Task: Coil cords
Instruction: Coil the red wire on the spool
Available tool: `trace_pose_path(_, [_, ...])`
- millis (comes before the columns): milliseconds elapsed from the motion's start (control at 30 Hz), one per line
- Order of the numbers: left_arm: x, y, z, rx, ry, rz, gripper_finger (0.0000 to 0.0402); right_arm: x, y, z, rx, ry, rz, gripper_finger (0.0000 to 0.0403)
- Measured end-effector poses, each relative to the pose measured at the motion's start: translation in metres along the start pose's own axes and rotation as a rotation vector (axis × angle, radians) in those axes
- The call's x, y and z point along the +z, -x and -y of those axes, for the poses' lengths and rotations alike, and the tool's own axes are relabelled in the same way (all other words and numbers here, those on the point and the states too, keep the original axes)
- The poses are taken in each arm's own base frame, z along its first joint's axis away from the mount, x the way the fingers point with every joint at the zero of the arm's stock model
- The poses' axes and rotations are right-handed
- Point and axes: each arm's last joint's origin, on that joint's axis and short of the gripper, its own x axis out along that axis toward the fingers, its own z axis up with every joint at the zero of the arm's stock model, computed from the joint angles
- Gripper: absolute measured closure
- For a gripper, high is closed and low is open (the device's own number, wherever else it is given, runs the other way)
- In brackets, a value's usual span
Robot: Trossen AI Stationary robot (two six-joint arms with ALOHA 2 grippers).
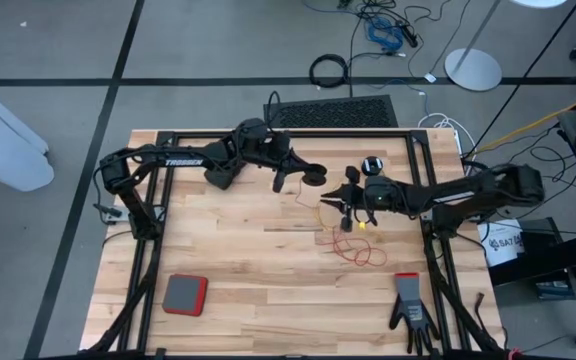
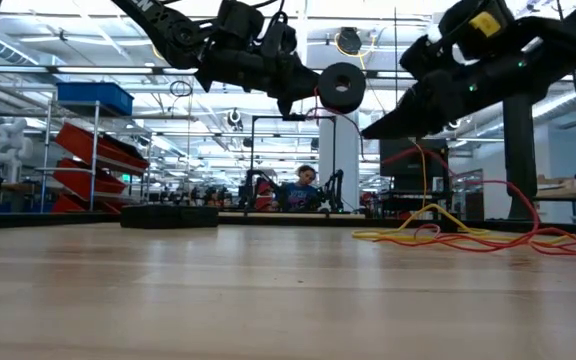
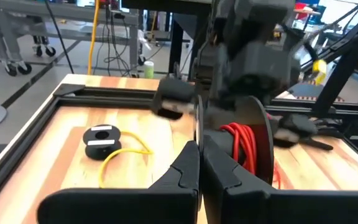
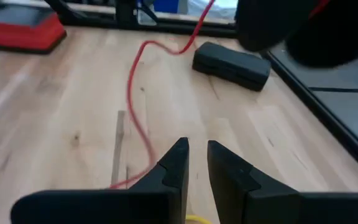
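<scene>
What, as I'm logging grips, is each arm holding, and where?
Left jaws: shut on the black reel, at its flange edge, red cord wound on it. Right jaws: cannot tell whether they pinch a cord.

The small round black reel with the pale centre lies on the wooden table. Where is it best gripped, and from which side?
Grip the small round black reel across its outer rim, coming straight down from above. It lies flat on the wooden table with its pale centre up, so only the rim gives two opposite faces. Keep the fingers off the side where the thin yellow cord leaves it.
</scene>
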Motion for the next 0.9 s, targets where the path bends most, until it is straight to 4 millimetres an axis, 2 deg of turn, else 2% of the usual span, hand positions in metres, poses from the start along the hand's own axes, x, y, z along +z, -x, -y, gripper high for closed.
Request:
trace_pose_path(167, [-0.001,0.000,0.000,0.001,-0.001,-0.005,0.0401,0.001,0.006,-0.002,0.063,-0.052,-0.022,0.0348])
trace_pose_path(533, [-0.001,0.000,0.000,0.000,-0.002,-0.006,0.0401,-0.002,0.000,-0.006,0.180,-0.151,-0.013,0.0274])
trace_pose_path(900, [-0.001,-0.001,0.001,-0.003,0.001,-0.005,0.0401,-0.013,-0.021,-0.008,0.179,-0.160,0.010,0.0288])
